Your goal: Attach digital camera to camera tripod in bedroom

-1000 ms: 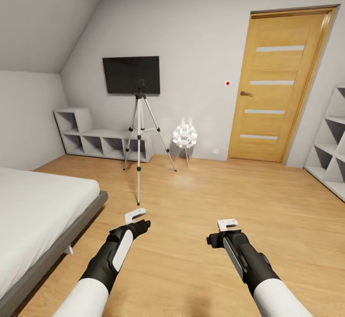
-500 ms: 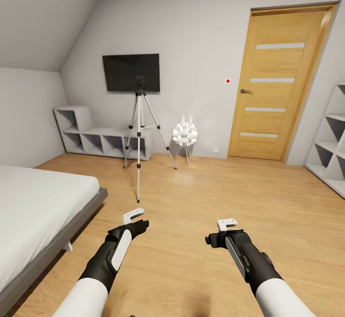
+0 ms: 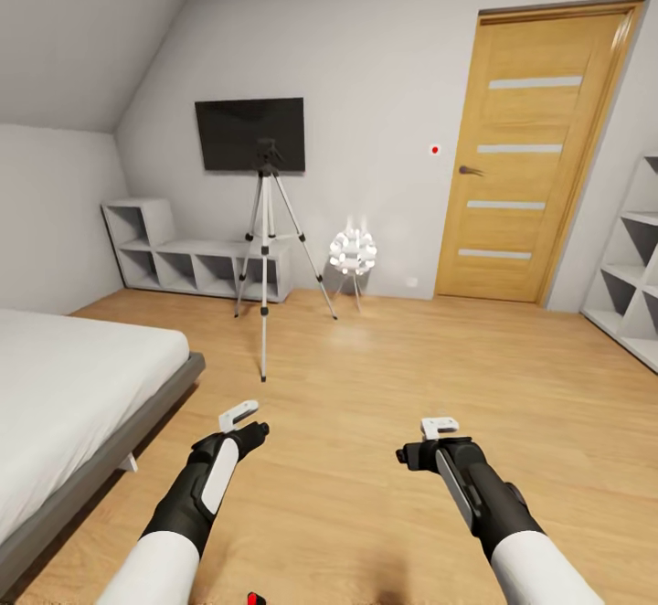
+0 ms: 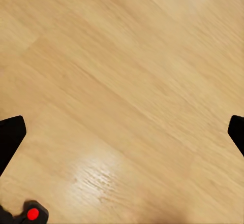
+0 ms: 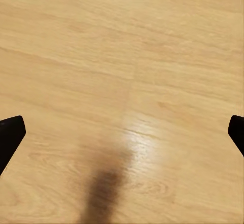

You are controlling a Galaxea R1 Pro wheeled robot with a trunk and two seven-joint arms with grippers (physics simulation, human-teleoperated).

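Observation:
The camera tripod [image 3: 266, 249] stands on the wooden floor ahead, in front of the wall TV, with silver legs spread and its black head [image 3: 267, 155] bare. A small black thing with a red button, seemingly the digital camera [image 3: 252, 599], peeks in at the near edge of the head view; the digital camera [image 4: 31, 214] also shows on the floor in the left wrist view. My left gripper [image 3: 245, 431] and right gripper [image 3: 428, 451] hover over bare floor, both open and holding nothing. Their black fingertips [image 4: 10, 137] [image 5: 9, 135] sit far apart.
A grey-framed white bed [image 3: 82, 386] fills the left. Against the far wall are a low grey cube shelf [image 3: 196, 267], a black TV [image 3: 249, 134] and a white petal lamp [image 3: 353, 255]. A wooden door [image 3: 535, 153] and a white shelf [image 3: 635, 276] stand to the right.
The whole view has shifted, so the far wall's things sit a little higher. My left arm has swung leftward. The red-buttoned black thing has come in at the bottom edge.

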